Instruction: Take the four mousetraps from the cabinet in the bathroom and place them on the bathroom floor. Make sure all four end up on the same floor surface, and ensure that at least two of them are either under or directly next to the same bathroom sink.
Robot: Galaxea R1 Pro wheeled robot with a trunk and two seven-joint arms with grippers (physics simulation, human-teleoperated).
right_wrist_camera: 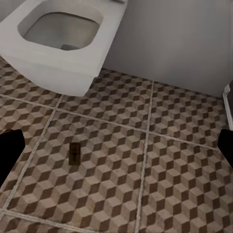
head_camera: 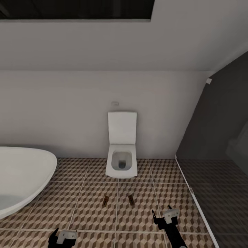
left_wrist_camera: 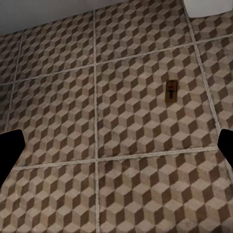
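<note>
Two mousetraps lie flat on the bathroom floor (head_camera: 86, 206) in front of the toilet, one at the left (head_camera: 105, 200) and one at the right (head_camera: 131, 199), about two thirds of a tile apart. My left gripper (head_camera: 65, 237) hovers low near the view's lower edge, open and empty; its wrist view shows one mousetrap (left_wrist_camera: 171, 91) ahead of the gripper (left_wrist_camera: 116, 150) on the bathroom floor (left_wrist_camera: 121, 194). My right gripper (head_camera: 162, 215) is open too, right of the traps; its own view shows a mousetrap ahead and to the left of the gripper (right_wrist_camera: 116, 150). The cabinet and the bathroom sink are out of view.
A white wall-hung toilet (head_camera: 121, 162) with its lid up stands against the back wall, also close in the right wrist view (right_wrist_camera: 58, 43). An oval white bathtub (head_camera: 20, 179) fills the left side. A dark glass shower partition (head_camera: 206, 144) bounds the right.
</note>
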